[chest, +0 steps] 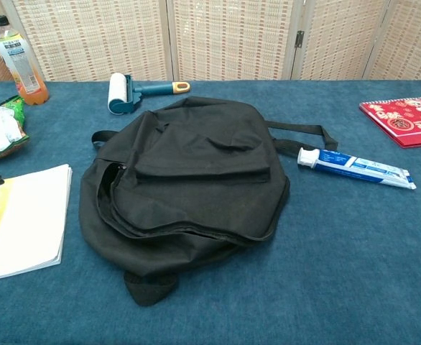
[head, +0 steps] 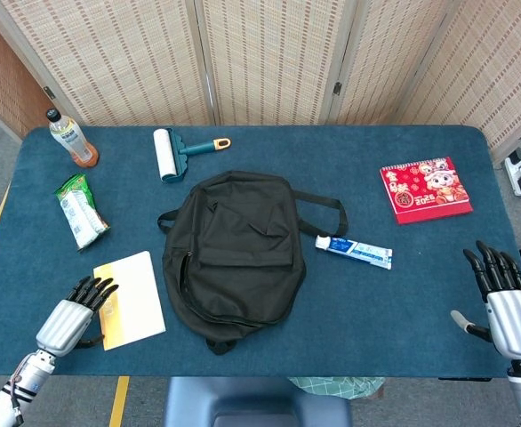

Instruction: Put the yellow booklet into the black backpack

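- Left robot hand [head: 72, 311]: at the near left corner of the counter, fingers spread and extended, their tips over the left edge of the yellow booklet; it grips nothing. Whether the fingertips touch the cover cannot be told. In the chest view only a dark fingertip shows at the left frame edge.
- Right robot hand [head: 505, 302]: at the near right edge of the counter, fingers apart and pointing away from the robot, empty, well apart from every object.
- Yellow booklet [head: 130, 298]: lies flat on the counter just left of the black backpack, outside it; yellow band along its left side, the rest of the cover pale.
- Black backpack [head: 232, 251]: lies flat at the centre of the counter, front pocket upward, one strap looping out to its right. A zipper line runs along its left side; whether it is open cannot be told.
- Counter [head: 376, 302]: covered in blue cloth.
- Toothpaste tube [head: 354, 250]: just right of the backpack, white cap toward it.
- Red calendar [head: 425, 189]: far right.
- Lint roller [head: 173, 151]: beyond the backpack, teal body with a yellow-tipped handle.
- Drink bottle [head: 71, 139]: upright at the far left corner.
- Green snack packet [head: 81, 210]: between the bottle and the booklet.
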